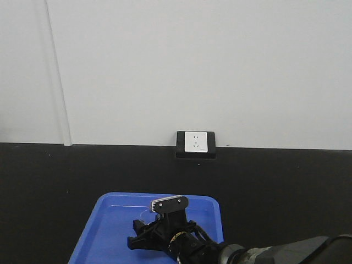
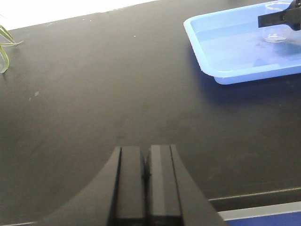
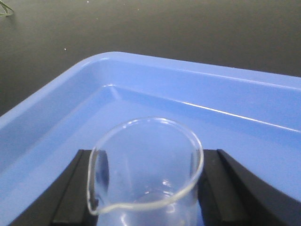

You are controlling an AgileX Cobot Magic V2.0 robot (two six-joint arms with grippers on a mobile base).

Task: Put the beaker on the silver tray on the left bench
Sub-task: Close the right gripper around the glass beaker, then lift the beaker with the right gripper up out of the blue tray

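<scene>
The beaker sat inside the blue tray, upright, with its pouring spout turned to the lower left in the right wrist view. It was within the tray's walls and near one rounded inner corner. The right gripper had its two black fingers on opposite sides of the glass. Its jaws were closed against the beaker's wall on both sides, pinching it. Whether the beaker's base touched the tray floor could not be told from the wrist view.

From the front view, the right arm reached in from the tray's near right side. The right gripper was low over the tray's floor, and the beaker itself was partly hidden behind the wrist. A white socket was set in a black box beyond the tray's far rim, at the back edge of the dark worktop.

From the left wrist view, the tray lay on a matte black worktop. The beaker showed at the tray's far right part with a black finger crossing in front of it. The left gripper was well apart from the tray, above bare worktop, its jaws pressed together with nothing between them. A few green leaves showed at the worktop's edge, far from the tray on the opposite side.
</scene>
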